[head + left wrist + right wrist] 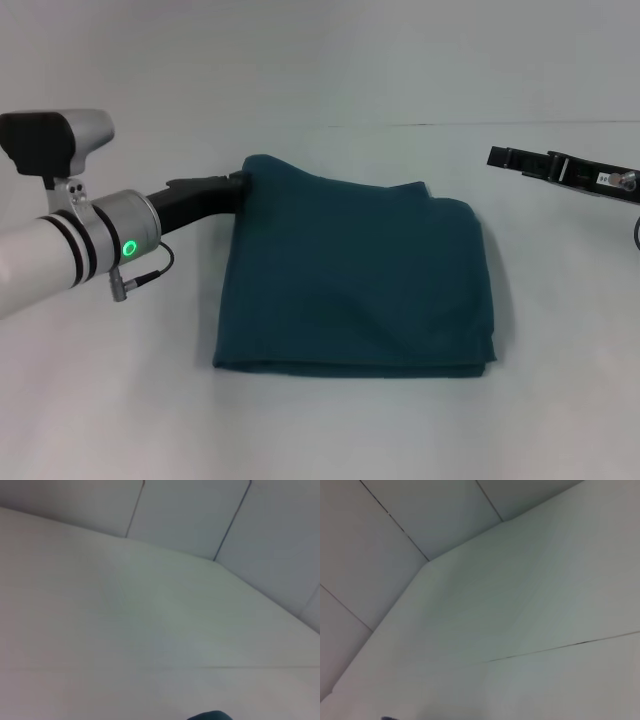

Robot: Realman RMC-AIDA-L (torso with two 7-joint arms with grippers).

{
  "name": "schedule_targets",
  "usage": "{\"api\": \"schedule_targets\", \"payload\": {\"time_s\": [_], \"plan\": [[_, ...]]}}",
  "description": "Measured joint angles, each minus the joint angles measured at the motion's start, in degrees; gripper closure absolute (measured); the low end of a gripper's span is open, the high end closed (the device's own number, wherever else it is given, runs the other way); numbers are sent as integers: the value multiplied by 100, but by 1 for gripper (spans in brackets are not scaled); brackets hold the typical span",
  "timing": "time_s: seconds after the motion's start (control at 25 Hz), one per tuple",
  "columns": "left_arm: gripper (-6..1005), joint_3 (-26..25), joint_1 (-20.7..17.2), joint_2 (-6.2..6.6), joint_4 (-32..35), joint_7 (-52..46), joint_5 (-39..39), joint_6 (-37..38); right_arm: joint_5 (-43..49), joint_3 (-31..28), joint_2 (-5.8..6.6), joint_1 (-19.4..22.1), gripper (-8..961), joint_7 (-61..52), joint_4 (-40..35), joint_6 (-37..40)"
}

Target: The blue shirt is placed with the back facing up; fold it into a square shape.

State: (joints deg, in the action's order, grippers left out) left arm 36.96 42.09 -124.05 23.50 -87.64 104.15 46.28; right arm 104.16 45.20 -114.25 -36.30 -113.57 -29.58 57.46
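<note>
Bare table point(330, 430) rings the blue shirt point(360, 280).

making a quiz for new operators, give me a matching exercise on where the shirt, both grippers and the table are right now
Things:
1. blue shirt
2. left gripper
3. right gripper
4. table

Places or states:
A. at the shirt's far left corner
B. white surface under everything
C. folded into a rough square, lying mid-table
D. off to the right, apart from the shirt

Pairs: 1-C, 2-A, 3-D, 4-B

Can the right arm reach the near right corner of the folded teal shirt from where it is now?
Probably yes: the right gripper hangs off the teal fabric shirt, with only bare white table between.
</note>
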Motion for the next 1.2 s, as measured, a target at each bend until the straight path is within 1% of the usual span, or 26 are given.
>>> {"api": "schedule_targets", "payload": {"time_s": [0.2, 0.32, 0.72, 0.84, 0.96, 1.08, 1.2], "plan": [[1000, 1, 3, 2, 0, 5, -81, -68, 0, 119, 0, 0, 144, 10, 8, -7], [998, 3, 5, -2, -3, 7, -110, -128, 0, 310, 17, 0, 143, 10, 51, -7], [990, 25, -42, -10, -4, 11, -196, -181, -1, 367, 52, 0, 143, 10, 79, 24], [988, -1, -126, -16, 18, -8, -277, -130, -1, 383, 53, 0, 143, 10, 79, 30], [986, -4, -310, 0, 111, -38, -497, -1, -1, 399, 59, 0, 143, 8, 78, 33], [873, -14, -519, 6, 250, -50, -740, 107, -1, 402, 63, 0, 143, 7, 77, 54], [754, -43, -766, 1, 427, -90, -858, 388, -1, 390, 77, 1, 143, 7, 48, 146]]}}
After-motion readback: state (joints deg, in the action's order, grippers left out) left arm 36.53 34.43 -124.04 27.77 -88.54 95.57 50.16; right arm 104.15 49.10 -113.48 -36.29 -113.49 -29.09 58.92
